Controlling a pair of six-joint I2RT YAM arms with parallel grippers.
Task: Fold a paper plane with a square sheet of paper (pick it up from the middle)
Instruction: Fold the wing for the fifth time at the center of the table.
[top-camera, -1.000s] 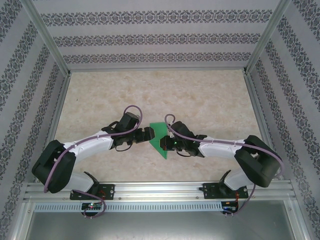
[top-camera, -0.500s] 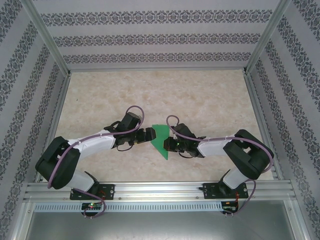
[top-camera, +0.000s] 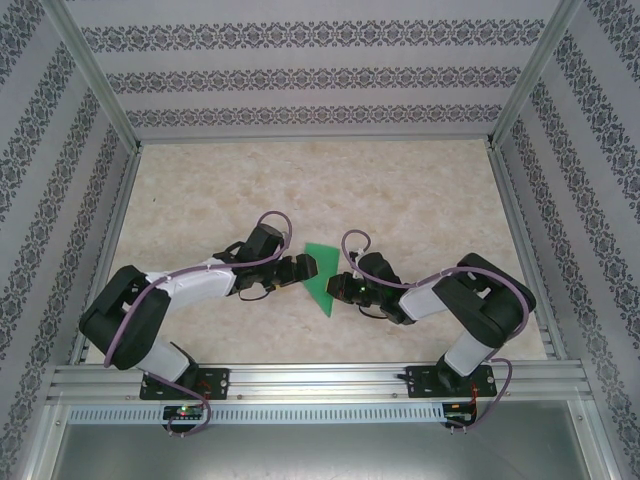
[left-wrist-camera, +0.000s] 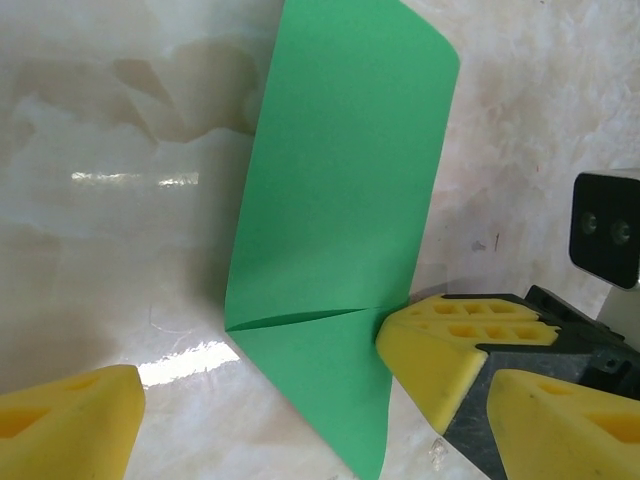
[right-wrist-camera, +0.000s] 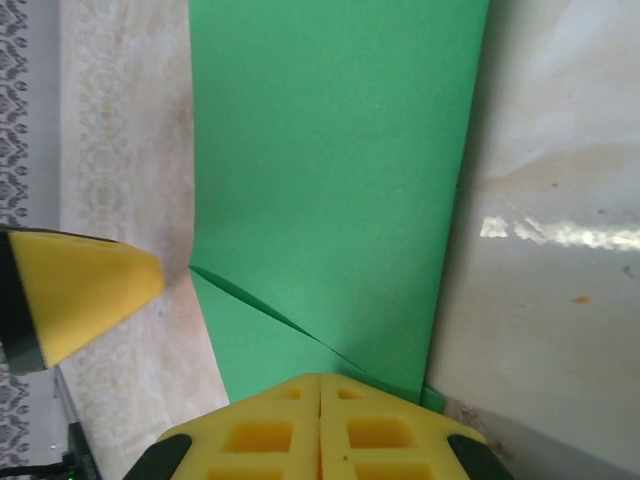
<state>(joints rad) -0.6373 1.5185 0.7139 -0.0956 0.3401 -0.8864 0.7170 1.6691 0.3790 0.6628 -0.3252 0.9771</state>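
The square sheet of paper (top-camera: 320, 273) is bright green and lies flat on the table, folded into a long wedge whose point faces the near edge. A diagonal flap crease crosses it (left-wrist-camera: 340, 200) (right-wrist-camera: 330, 180). My left gripper (top-camera: 304, 268) is at its left edge, open wide, the yellow fingers (left-wrist-camera: 70, 420) straddling the pointed end (left-wrist-camera: 320, 430) without touching it. My right gripper (top-camera: 346, 288) is shut, its yellow pads pressed together (right-wrist-camera: 320, 390), their tips resting on the paper's right edge by the crease (left-wrist-camera: 392, 335). One left finger (right-wrist-camera: 90, 285) stands just off the paper's far side.
The beige marbled tabletop (top-camera: 400, 200) is walled by patterned panels (top-camera: 300, 75) on aluminium posts (top-camera: 100, 80). A metal rail (top-camera: 320, 380) carrying both arm bases runs along the near edge. Both forearms angle inward to the paper.
The left gripper has edged right, closer to the paper. The right arm's elbow has swung inward and left while its shut gripper stayed at the paper's edge.
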